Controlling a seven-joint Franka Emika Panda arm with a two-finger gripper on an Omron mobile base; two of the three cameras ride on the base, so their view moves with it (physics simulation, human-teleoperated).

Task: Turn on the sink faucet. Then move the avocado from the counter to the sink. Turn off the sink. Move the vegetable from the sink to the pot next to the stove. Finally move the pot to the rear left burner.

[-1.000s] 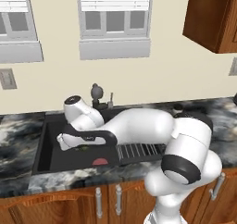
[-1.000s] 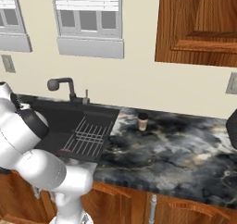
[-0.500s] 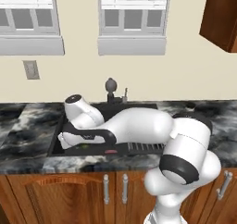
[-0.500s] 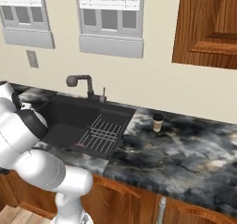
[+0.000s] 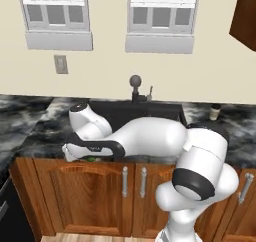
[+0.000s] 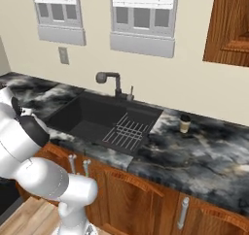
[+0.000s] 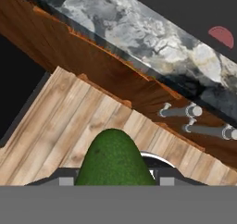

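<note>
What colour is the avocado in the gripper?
Dark green avocado, clearest in the hand view.

Arm bent low and stretched leftward from the base, forearm about level, wrist turned down. Gripper tucked under the wrist, closed around the avocado, green tip poking out between the fingers.

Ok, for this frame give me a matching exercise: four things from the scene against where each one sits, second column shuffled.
Things:
1. avocado
2. faucet
3. small cup
4. wire rack

Places:
A. on the counter right of the sink
B. between the gripper fingers, above the wooden floor
C. inside the basin, right side
D. behind the sink, at the wall

Pairs: 1-B, 2-D, 3-A, 4-C
</note>
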